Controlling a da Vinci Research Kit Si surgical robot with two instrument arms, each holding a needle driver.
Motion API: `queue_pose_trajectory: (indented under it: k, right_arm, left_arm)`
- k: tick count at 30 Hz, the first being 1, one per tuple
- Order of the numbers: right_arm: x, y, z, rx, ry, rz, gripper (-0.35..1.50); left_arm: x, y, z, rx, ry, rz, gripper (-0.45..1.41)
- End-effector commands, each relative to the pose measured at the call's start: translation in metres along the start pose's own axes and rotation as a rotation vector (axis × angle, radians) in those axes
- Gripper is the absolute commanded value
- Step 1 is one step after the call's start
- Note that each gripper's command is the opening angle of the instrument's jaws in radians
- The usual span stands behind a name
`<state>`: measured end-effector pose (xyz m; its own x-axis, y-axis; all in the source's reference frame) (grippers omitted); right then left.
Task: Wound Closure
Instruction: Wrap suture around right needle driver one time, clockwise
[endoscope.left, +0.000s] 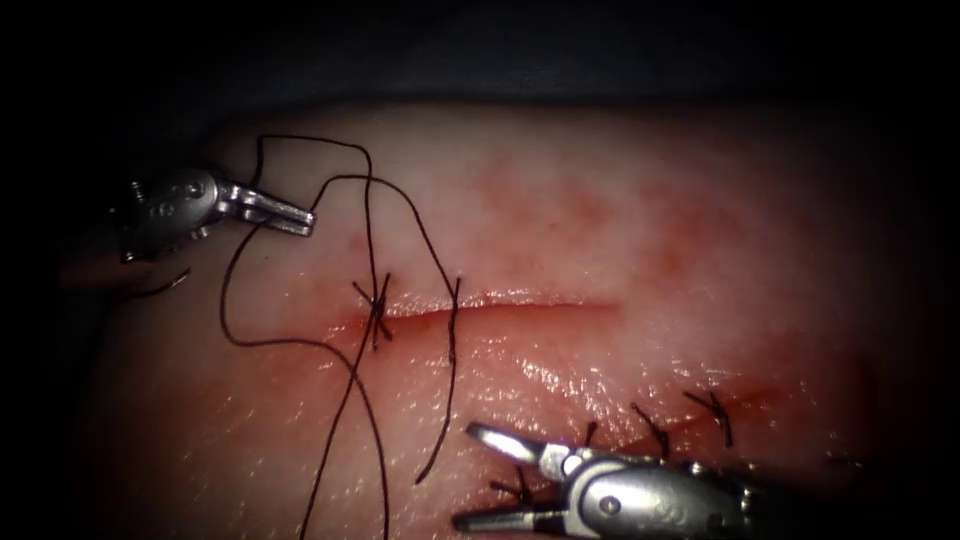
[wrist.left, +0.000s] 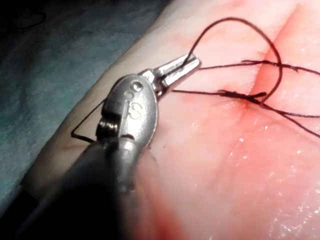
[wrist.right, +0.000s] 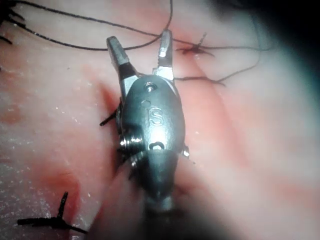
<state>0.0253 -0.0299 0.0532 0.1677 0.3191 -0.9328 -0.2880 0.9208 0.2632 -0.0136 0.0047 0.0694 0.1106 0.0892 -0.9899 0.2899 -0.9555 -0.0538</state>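
At the cut's left end: one knot tied, second stitch loose.
Left tool clamped on thread left of cut; right tool gaping, empty; rest of tissue gap unclosed; needle whereabouts unclear.

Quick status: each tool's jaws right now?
Left tool: shut on the thread.
Right tool: open, holding nothing.
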Motion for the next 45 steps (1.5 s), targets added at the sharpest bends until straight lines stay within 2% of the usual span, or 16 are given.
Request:
queue_pose_trajectory:
  k: [1, 2, 7, 8, 9, 14, 18, 23, 30, 37, 45]
  right_arm:
    - [0.0006, 0.0031, 0.0016, -0.005, 0.003, 0.003, 1.19]
    - [0.0006, 0.0038, 0.0019, -0.006, 0.003, -0.002, 1.14]
    - [0.0001, 0.0071, 0.0042, 0.003, -0.026, -0.006, 0.41]
    - [-0.0001, 0.0076, 0.0048, 0.019, -0.026, -0.008, 0.14]
    - [-0.0003, 0.0081, 0.0054, 0.048, -0.024, -0.006, -0.35]
    - [-0.0015, 0.0099, 0.0089, 0.174, -0.059, 0.011, -0.35]
    - [-0.0027, 0.0108, 0.0113, 0.193, -0.049, 0.097, -0.35]
    - [-0.0039, 0.0121, 0.014, 0.161, -0.066, 0.227, -0.35]
    - [-0.0053, 0.0133, 0.0152, 0.13, 0.0, 0.379, -0.35]
    - [-0.0074, 0.0127, 0.016, 0.212, 0.066, 0.577, -0.35]
    - [-0.0067, 0.0117, 0.0174, 0.293, 0.13, 0.664, -0.35]
  left_arm:
    - [0.0004, -0.0006, 0.0007, -0.011, 0.018, 0.01, -0.45]
    - [0.0008, -0.0004, 0.0009, -0.015, 0.024, 0.014, -0.45]
    - [0.0022, 0.0007, 0.0023, 0.04, -0.004, 0.029, -0.45]
    - [0.0026, 0.001, 0.0027, 0.055, -0.012, 0.032, -0.45]
    - [0.0028, 0.0013, 0.003, 0.062, -0.017, 0.034, -0.45]
    - [0.0044, 0.0028, 0.0044, 0.123, -0.056, 0.043, -0.45]
    - [0.006, 0.0039, 0.0055, 0.167, -0.052, 0.049, -0.45]
    - [0.0081, 0.0058, 0.0075, 0.192, -0.036, 0.069, -0.45]
    - [0.0091, 0.0075, 0.0094, 0.175, 0.003, 0.094, -0.45]
    - [0.0092, 0.0082, 0.0107, 0.176, 0.027, 0.12, -0.45]
    - [0.0088, 0.009, 0.0122, 0.156, 0.054, 0.145, -0.45]
